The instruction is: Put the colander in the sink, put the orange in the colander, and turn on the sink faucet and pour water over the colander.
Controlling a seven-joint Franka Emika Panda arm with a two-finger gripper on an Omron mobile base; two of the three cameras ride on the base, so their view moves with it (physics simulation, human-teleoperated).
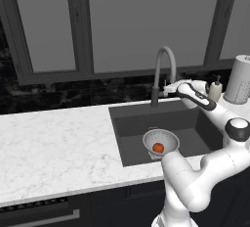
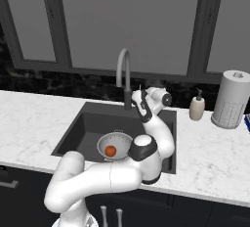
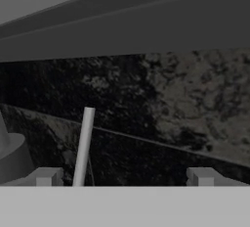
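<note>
The silver colander (image 1: pixel 161 142) (image 2: pixel 114 145) sits in the dark sink (image 1: pixel 141 123) (image 2: pixel 78 128), and the orange (image 1: pixel 158 147) (image 2: pixel 110 150) lies inside it. The gooseneck sink faucet (image 1: pixel 165 57) (image 2: pixel 122 67) rises behind the basin. My gripper (image 1: pixel 169 88) (image 2: pixel 138 94) (image 3: pixel 124 177) hovers open just right of the faucet's stem, at the height of its side lever. In the hand view the thin lever (image 3: pixel 83 145) stands between the two fingertips (image 3: pixel 46 176), close to the left one. Water is out of view.
A beige soap dispenser (image 1: pixel 215 90) (image 2: pixel 197 107) and a paper towel roll (image 1: pixel 240 79) (image 2: pixel 230 99) stand on the counter right of the sink. White marble counter (image 1: pixel 53 147) stretches to the left. Dark backsplash and windows rise right behind the faucet.
</note>
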